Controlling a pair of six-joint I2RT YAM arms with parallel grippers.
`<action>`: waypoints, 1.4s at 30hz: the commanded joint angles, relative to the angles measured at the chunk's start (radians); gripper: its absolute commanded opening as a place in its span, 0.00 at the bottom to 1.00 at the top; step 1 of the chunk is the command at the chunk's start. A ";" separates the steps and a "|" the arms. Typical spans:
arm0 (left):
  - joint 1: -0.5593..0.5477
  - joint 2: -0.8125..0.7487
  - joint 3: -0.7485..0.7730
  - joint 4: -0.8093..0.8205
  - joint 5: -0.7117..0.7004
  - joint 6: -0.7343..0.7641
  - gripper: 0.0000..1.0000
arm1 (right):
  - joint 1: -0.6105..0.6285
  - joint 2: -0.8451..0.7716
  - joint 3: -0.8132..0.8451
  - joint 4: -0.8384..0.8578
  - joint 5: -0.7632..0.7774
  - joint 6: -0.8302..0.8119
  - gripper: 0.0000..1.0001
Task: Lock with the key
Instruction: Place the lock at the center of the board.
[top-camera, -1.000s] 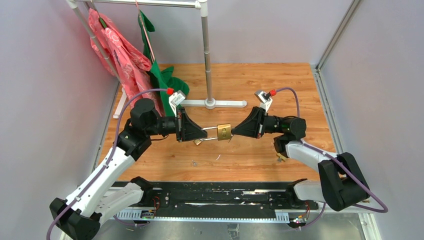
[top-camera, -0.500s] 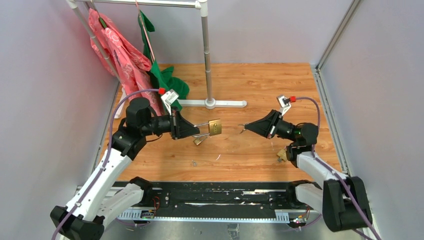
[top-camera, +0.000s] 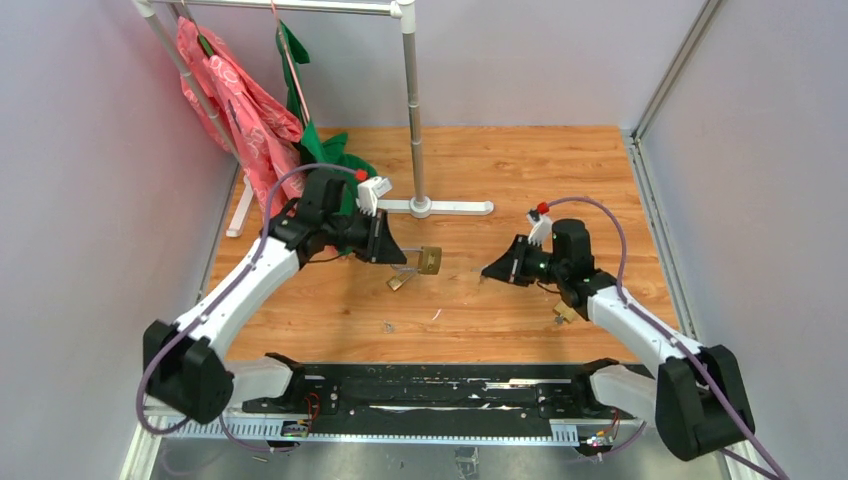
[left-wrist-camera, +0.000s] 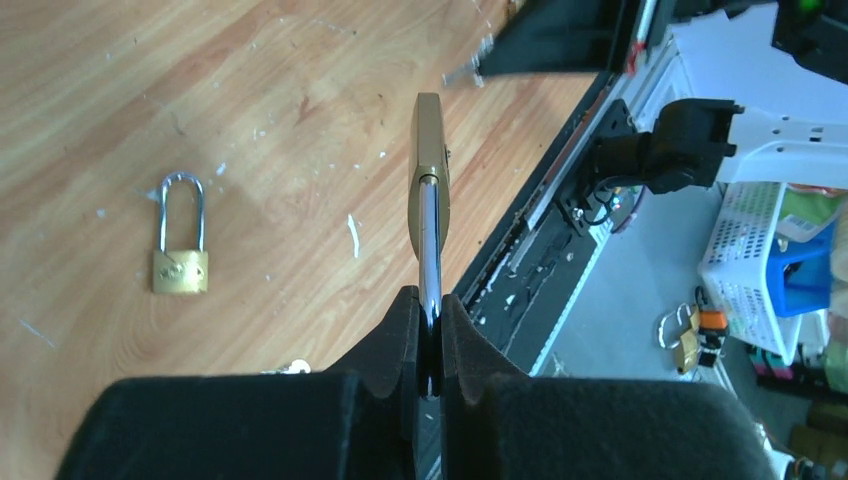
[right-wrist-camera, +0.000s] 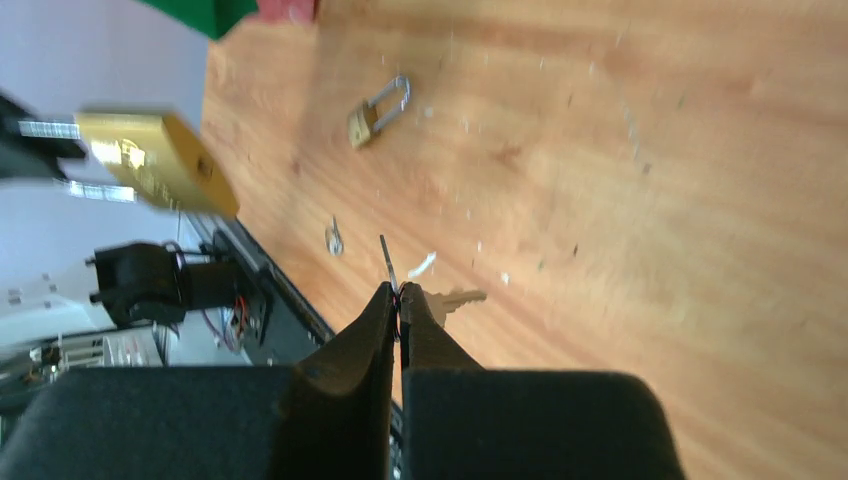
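My left gripper (top-camera: 400, 252) is shut on the steel shackle (left-wrist-camera: 429, 235) of a brass padlock (top-camera: 430, 260) and holds it above the wooden table. In the left wrist view the padlock body (left-wrist-camera: 428, 140) is edge-on beyond my fingertips (left-wrist-camera: 430, 305). My right gripper (top-camera: 490, 272) is shut on a thin key (right-wrist-camera: 385, 258), a short gap right of the padlock. In the right wrist view the padlock (right-wrist-camera: 160, 160) is at the far left, apart from the key. A second key (right-wrist-camera: 462, 297) shows beside my right finger.
A small brass padlock (top-camera: 397, 283) lies on the table below the held one and shows in both wrist views (left-wrist-camera: 181, 255) (right-wrist-camera: 375, 112). A loose key (top-camera: 388, 325) lies nearer the front. A clothes rack base (top-camera: 420, 207) with pink and green garments stands behind. A brass piece (top-camera: 563, 313) lies under my right arm.
My right gripper has pulled the key away from the padlock, to the right. My left arm has swung its elbow back, with the padlock still held near the middle.
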 joint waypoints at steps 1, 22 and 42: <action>-0.040 0.149 0.126 -0.005 0.108 0.106 0.00 | 0.052 -0.156 -0.037 -0.181 0.111 -0.045 0.00; -0.176 0.913 0.669 -0.617 0.305 0.733 0.00 | 0.049 -0.609 0.030 -0.635 0.413 -0.132 0.00; -0.126 1.252 0.942 -0.622 0.286 0.651 0.55 | 0.051 -0.641 -0.006 -0.633 0.367 -0.127 0.00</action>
